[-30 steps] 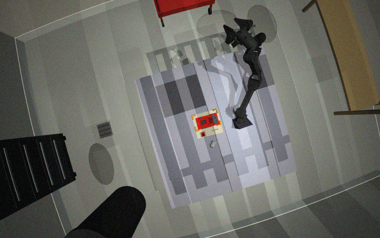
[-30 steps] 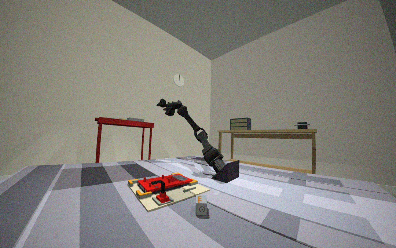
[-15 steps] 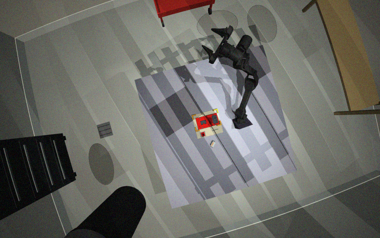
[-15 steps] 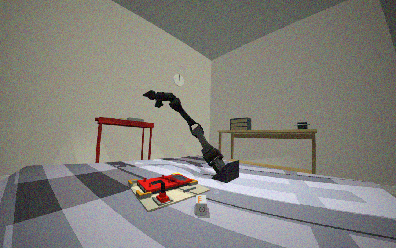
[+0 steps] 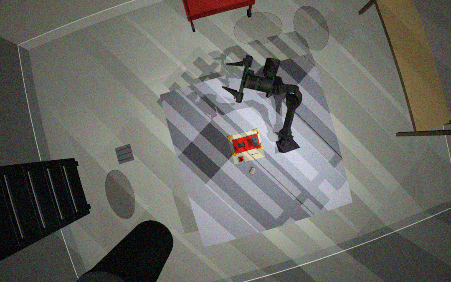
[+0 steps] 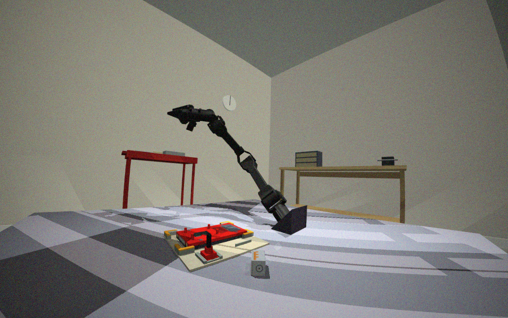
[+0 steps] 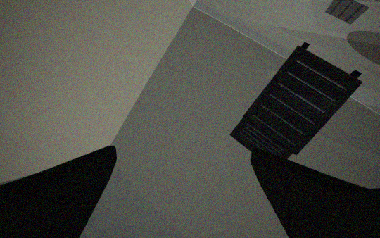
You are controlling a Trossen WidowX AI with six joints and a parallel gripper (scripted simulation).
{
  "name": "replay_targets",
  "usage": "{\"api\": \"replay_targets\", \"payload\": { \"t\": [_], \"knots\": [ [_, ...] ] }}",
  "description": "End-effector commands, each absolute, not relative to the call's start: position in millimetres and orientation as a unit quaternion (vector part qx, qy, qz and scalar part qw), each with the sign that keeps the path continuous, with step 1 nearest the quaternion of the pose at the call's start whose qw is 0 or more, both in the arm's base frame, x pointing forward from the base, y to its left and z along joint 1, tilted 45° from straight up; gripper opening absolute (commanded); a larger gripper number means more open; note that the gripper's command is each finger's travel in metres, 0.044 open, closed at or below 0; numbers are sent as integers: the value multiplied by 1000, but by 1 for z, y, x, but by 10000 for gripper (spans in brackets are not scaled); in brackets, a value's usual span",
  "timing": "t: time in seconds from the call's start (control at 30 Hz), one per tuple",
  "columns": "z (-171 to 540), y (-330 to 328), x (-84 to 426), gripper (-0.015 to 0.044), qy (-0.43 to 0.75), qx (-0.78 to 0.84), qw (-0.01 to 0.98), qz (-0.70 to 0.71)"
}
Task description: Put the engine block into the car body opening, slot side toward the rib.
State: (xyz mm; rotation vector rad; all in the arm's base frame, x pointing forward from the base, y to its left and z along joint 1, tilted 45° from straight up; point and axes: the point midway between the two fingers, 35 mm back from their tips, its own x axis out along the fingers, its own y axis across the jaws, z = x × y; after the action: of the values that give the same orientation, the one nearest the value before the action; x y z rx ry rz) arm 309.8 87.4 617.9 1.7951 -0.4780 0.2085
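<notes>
The red car body (image 5: 245, 143) sits on a cream base plate (image 5: 247, 151) in the middle of the striped mat; it also shows in the exterior view (image 6: 211, 233). A grey opening (image 6: 231, 227) lies at its far end. The engine block (image 5: 252, 170) (image 6: 257, 265), a small pale block with an orange mark, stands upright on the mat in front of the plate. My gripper (image 5: 229, 76) (image 6: 176, 111) is open and empty, raised high and far behind the car body. In the wrist view the fingers frame only the wall and part of the black cabinet.
A red clamp fixture with a black lever (image 6: 208, 251) stands on the plate's front corner. The arm's base (image 5: 287, 145) is right of the plate. A red table (image 5: 218, 8), a wooden table (image 5: 412, 63), a black cabinet (image 7: 297, 102) and a black cylinder (image 5: 133, 252) stand around the mat.
</notes>
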Motion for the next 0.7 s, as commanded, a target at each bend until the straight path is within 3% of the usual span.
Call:
{"api": "replay_targets", "payload": {
  "t": [0.0, 0.67],
  "knots": [
    [588, 113, 337, 440, -161, 759, 628, 65],
    [396, 221, 422, 440, 77, 626, 772, -77]
  ]
}}
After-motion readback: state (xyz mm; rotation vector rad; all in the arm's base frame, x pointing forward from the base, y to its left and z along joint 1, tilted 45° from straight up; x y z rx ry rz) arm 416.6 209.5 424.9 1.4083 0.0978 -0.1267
